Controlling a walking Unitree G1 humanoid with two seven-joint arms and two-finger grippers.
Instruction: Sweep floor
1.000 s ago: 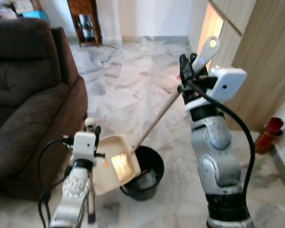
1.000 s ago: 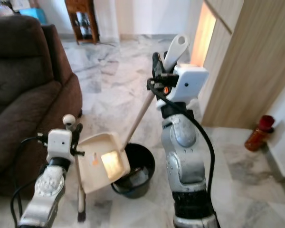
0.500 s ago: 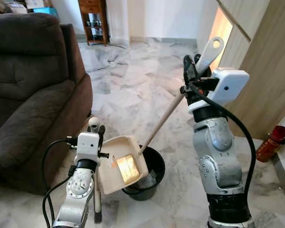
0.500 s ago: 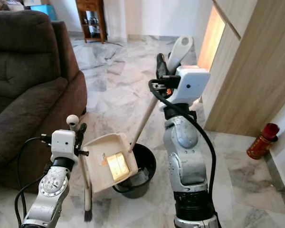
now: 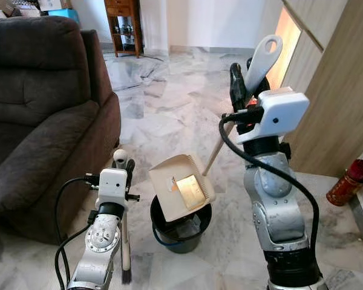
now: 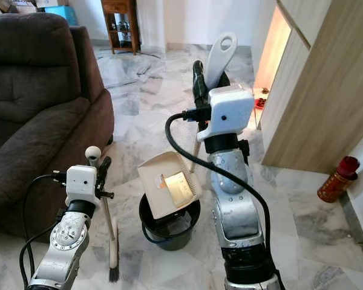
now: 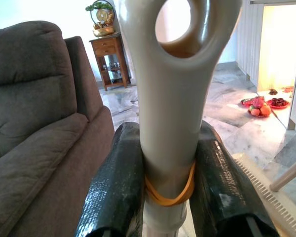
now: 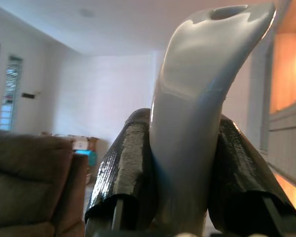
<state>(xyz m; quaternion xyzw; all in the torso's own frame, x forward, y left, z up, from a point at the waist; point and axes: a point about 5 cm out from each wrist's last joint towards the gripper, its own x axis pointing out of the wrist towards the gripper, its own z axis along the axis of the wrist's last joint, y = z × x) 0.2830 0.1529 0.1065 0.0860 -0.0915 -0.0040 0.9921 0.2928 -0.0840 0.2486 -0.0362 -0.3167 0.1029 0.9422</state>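
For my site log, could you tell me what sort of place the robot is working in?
Most likely a home living room: a brown upholstered sofa, a polished marble floor, and a small wooden side table against the far wall.

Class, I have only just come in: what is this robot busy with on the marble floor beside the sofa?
The right gripper, raised high, has its jaws shut on the grey handle of a long-handled cream plastic dustpan. The dustpan is tipped over a round black bucket on the pale marble floor, as if emptying sweepings into it. The left gripper, low beside the dark brown sofa, has its jaws shut on a long-handled cream broom, bristles pointing down.
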